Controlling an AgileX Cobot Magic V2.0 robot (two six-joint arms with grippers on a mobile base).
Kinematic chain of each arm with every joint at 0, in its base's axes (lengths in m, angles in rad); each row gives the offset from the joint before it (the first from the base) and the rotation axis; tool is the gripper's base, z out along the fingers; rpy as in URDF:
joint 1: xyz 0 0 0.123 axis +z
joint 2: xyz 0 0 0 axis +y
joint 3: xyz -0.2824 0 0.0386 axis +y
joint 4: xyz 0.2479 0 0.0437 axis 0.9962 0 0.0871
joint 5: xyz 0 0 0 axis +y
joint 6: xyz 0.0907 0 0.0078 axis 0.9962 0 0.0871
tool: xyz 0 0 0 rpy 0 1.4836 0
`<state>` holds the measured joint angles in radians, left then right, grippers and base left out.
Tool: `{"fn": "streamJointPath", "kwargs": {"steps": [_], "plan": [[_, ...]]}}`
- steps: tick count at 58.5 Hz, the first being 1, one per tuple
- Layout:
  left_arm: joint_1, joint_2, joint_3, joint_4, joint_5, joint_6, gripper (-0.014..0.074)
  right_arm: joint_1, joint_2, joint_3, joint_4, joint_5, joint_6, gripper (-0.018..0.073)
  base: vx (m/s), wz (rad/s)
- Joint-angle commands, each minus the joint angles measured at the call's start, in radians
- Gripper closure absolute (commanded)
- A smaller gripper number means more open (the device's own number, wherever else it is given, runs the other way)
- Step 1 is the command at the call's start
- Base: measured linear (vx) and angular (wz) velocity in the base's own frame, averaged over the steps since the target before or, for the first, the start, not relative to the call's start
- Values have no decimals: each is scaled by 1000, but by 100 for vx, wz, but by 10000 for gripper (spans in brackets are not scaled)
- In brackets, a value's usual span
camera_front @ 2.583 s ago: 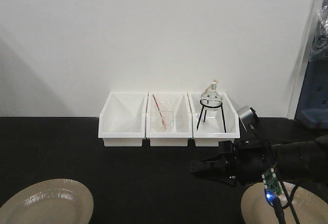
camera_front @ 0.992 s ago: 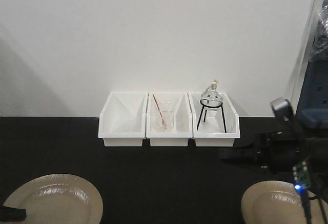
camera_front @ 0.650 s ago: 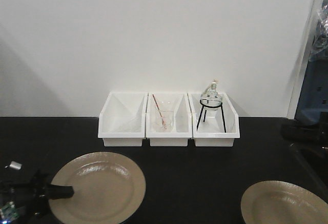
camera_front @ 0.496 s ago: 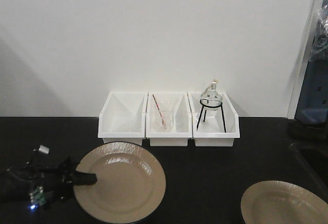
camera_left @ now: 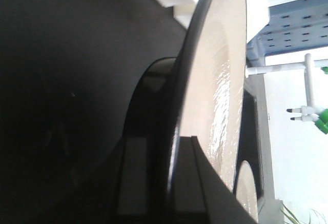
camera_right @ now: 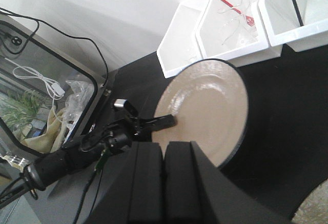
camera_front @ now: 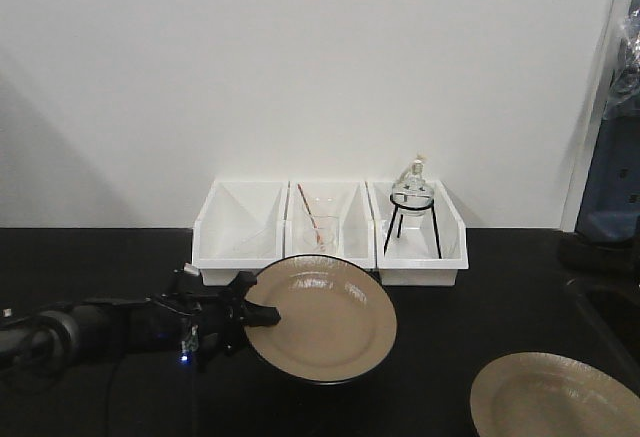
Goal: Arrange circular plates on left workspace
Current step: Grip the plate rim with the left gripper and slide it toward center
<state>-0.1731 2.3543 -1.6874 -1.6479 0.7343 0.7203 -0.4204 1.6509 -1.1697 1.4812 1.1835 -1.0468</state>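
One circular plate (camera_front: 330,322) is hanging tilted over the black benchtop (camera_front: 470,297), just before the white bins (camera_front: 330,247), its left rim sitting between the jaws of the left gripper (camera_front: 262,315), which are pinching it. The second plate (camera_front: 552,397) is lying flat at the near right, while the right gripper (camera_right: 164,183) is pressing its jaws together on nothing

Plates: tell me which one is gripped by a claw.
The plate before the white bins, rim pinched by the left claw; the other plate lies free at front right.
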Motion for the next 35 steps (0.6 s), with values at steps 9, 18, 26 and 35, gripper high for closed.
{"fn": "streamJointPath", "kwargs": {"steps": [9, 18, 26, 35], "plan": [[-45, -36, -87, -136, 34, -44, 597, -3, -47, -31, 90, 80, -36, 560, 0, 0], [-46, -28, -87, -68, 13, -41, 594, -3, -47, -31, 108, 82, -36, 560, 0, 0], [-46, -28, -87, -15, -5, -41, 580, -3, -47, -31, 108, 82, -36, 560, 0, 0], [-45, -28, -87, 41, -4, -12, 500, -3, -47, -31, 118, 82, -36, 560, 0, 0]]}}
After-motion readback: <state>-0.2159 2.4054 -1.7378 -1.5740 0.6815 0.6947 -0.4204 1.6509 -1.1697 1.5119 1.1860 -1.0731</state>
